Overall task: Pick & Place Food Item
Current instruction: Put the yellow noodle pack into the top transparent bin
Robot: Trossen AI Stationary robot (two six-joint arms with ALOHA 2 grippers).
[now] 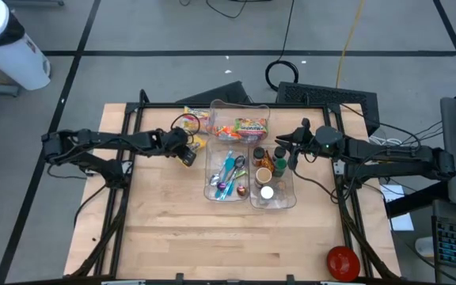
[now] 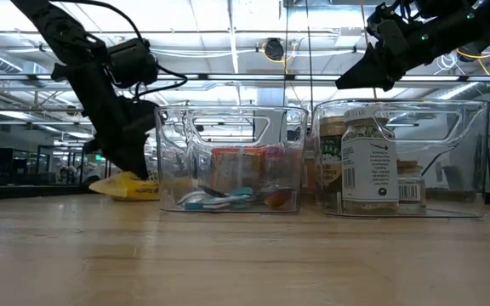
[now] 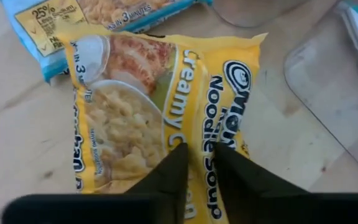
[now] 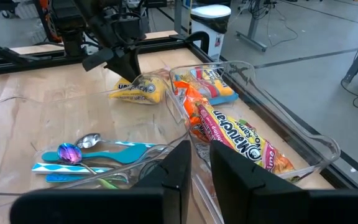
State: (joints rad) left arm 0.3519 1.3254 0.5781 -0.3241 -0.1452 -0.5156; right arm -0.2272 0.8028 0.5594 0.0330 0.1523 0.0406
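You're looking at two noodle packets at ten o'clock, yellow one (image 3: pixel 166 118) overlapping blue one (image 3: pixel 98 18); three clear bins (image 1: pixel 240 107) sitting mid-table; two arms reaching in; one red ball (image 1: pixel 343 261) at five o'clock.

yellow packet (image 3: pixel 160 118): "Creamy", "Noodle Soup" | blue packet (image 3: pixel 73 18): "25%", "3 MINUTES"

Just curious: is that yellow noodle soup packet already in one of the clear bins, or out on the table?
Out: the yellow noodle packet lies on the wooden table beside the clear bins, under the left gripper.
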